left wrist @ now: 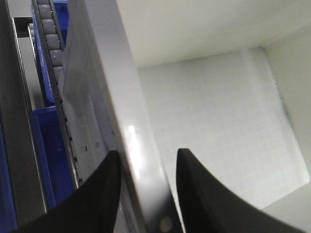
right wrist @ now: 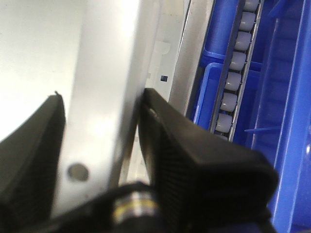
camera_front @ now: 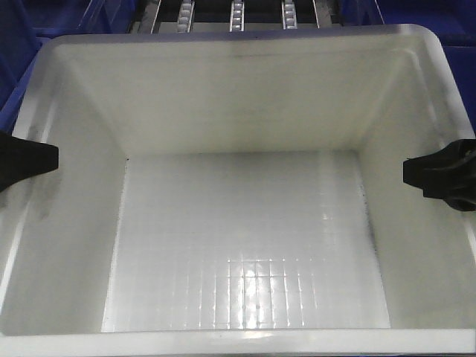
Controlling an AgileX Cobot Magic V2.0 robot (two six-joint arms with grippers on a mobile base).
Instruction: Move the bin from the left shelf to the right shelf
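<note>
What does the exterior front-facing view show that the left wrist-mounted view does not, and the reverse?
Only the front view: the right gripper on the bin, with both side walls. Only the left wrist view: the left gripper straddling the rim, one finger inside, one outside. Both: the bin's floor, roller track and blue crates.

No text, label, brand, number or sign can be read on the bin (camera_front: 238, 111) or anywhere else in the three views.
</note>
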